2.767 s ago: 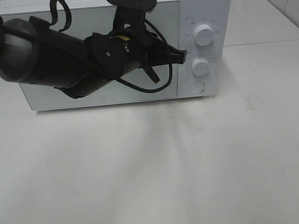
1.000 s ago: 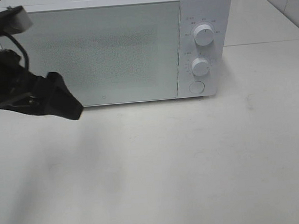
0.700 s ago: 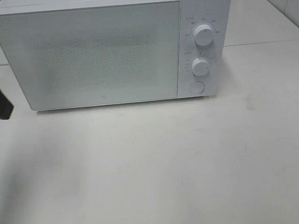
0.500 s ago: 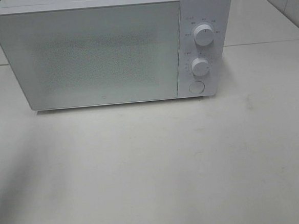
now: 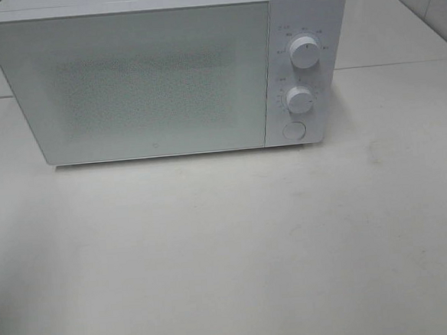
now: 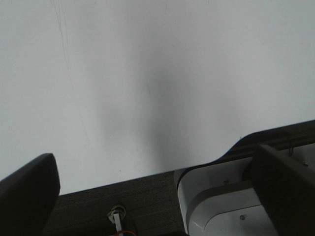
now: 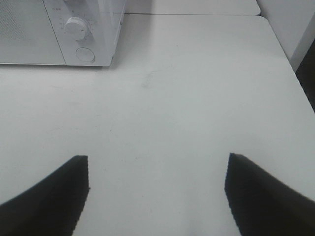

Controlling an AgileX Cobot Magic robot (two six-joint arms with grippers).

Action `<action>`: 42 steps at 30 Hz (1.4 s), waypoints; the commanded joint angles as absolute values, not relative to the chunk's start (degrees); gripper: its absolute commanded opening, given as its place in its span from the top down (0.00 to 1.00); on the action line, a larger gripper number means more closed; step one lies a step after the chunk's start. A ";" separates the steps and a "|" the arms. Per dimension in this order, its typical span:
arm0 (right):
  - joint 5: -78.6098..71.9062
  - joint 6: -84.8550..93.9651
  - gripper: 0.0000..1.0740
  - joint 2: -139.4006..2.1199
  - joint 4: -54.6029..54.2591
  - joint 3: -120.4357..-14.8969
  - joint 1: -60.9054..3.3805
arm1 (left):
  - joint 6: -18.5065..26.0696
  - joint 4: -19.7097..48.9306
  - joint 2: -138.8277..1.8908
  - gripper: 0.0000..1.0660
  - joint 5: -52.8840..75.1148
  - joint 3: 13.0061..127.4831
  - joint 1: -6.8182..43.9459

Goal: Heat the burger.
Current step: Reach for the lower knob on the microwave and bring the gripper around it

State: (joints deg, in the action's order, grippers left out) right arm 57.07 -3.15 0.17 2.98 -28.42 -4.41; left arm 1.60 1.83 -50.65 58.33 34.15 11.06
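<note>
No sight of the burger in any view. The white microwave [image 5: 148, 81] sits at the far side of the table [image 5: 229, 251] with its door [image 5: 129, 82] shut, and the frosted front hides the cavity, so you can't confirm the burger is inside. Going by the closed door, it probably is. Neither arm shows in the high view. The left gripper [image 6: 157, 184] is spread wide with nothing between the fingers, over plain white surface. The right gripper [image 7: 156, 191] is also wide and empty, low over the table on the near right, facing the microwave's control panel. The step in hand looks like the heating itself: loading and closing seem done. Whether the timer is set can't be told from the dial positions. If it isn't, your next move is to bring a gripper to the panel on the microwave's right side, narrow it around the upper knob [image 5: 304, 52] or the lower knob [image 5: 300, 99], and turn. The round button [image 5: 293, 130] sits below them. There are small printed marks ringing both knobs and a tiny mark low on the door, all too small to read; no brand is legible.
</note>
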 commanded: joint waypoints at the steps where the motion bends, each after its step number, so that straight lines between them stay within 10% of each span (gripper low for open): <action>1: 57.18 -2.81 0.29 1.89 2.98 -28.42 -4.01 | 1.83 0.00 -44.98 0.08 59.36 30.88 11.00; 42: 57.18 -2.81 0.29 1.89 3.04 -28.42 -4.01 | 3.55 4.58 1.66 0.08 61.19 29.56 2.58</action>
